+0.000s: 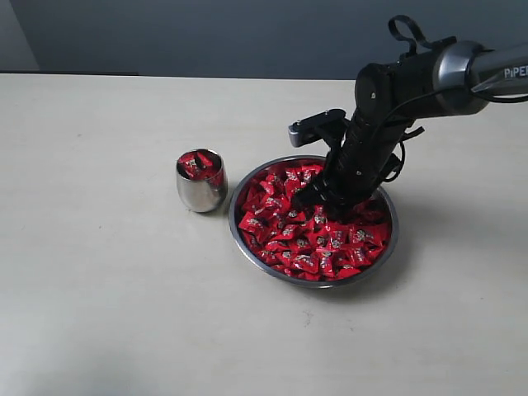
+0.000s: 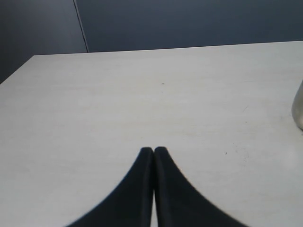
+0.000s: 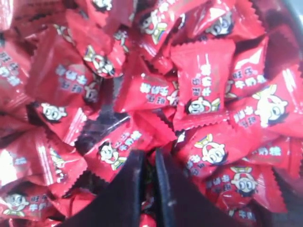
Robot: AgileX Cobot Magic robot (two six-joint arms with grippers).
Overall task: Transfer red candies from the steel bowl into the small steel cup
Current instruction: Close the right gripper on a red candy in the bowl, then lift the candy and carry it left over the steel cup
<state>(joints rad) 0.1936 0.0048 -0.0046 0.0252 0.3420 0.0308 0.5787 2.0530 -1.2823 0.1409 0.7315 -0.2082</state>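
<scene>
The wide steel bowl (image 1: 330,284) is heaped with red candies (image 1: 301,239). My right gripper (image 1: 318,196) reaches down into the pile at the bowl's far side. In the right wrist view its fingers (image 3: 149,153) stand almost together with a red wrapper pinched in the narrow gap, and candies (image 3: 203,90) fill the view. The small steel cup (image 1: 200,194) stands just left of the bowl and holds a few red candies (image 1: 198,163). My left gripper (image 2: 153,150) is shut and empty over bare table; the cup's side (image 2: 298,109) shows at that view's edge.
A pale table (image 1: 99,289) stretches around the bowl and cup. The right arm (image 1: 429,78) comes in from the upper right. A dark wall (image 1: 206,33) lies behind the table's far edge.
</scene>
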